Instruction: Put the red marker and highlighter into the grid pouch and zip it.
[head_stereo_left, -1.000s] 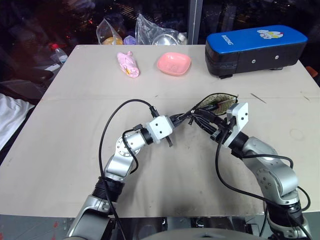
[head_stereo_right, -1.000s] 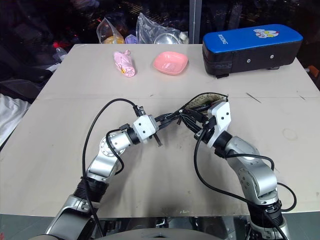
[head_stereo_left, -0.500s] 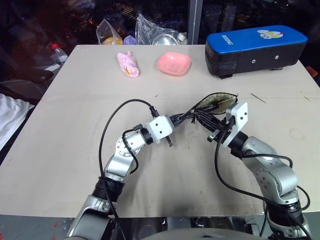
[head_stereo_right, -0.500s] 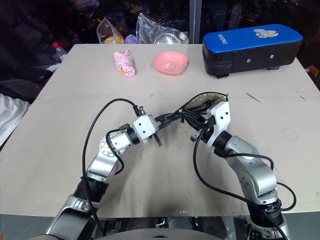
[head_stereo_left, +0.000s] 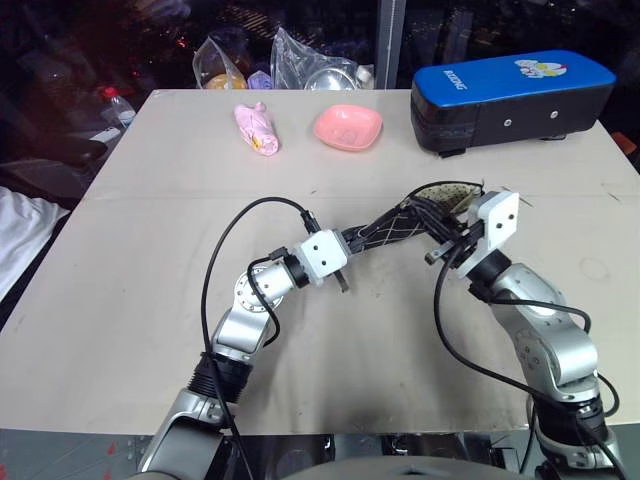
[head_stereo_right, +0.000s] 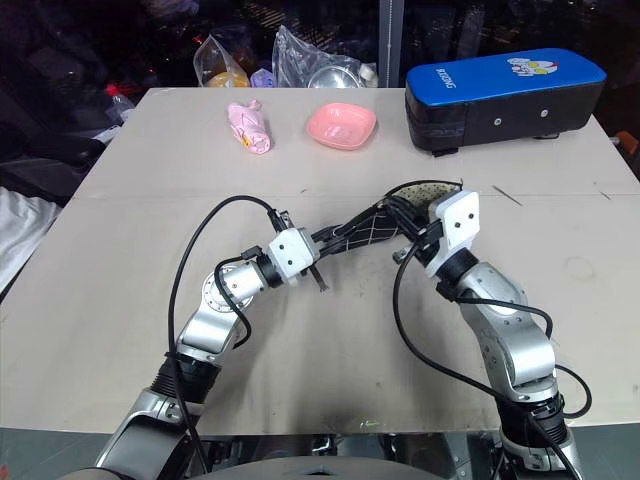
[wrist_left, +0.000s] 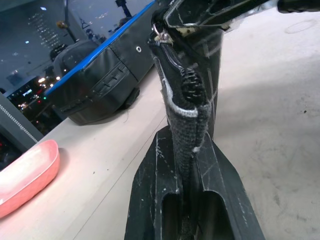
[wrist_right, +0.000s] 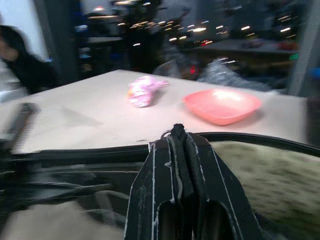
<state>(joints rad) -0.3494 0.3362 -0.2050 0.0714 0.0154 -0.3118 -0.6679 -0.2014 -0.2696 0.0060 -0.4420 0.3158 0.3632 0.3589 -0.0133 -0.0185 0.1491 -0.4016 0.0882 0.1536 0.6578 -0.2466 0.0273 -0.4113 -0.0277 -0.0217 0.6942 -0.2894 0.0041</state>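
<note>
The inside of the grid pouch (head_stereo_left: 395, 228) is hidden, so what lies in it cannot be told. Its far end is covered by the right gripper (wrist_right: 181, 134), and its near end sits between the fingers of the left gripper (wrist_left: 186, 150). In the right wrist view the pouch is blurred and a dark blurred person (wrist_right: 22, 62) is cut by the edge. The clear bags (head_stereo_left: 300, 60) behind the table (head_stereo_left: 130, 250) hold things too unclear to name.
</note>
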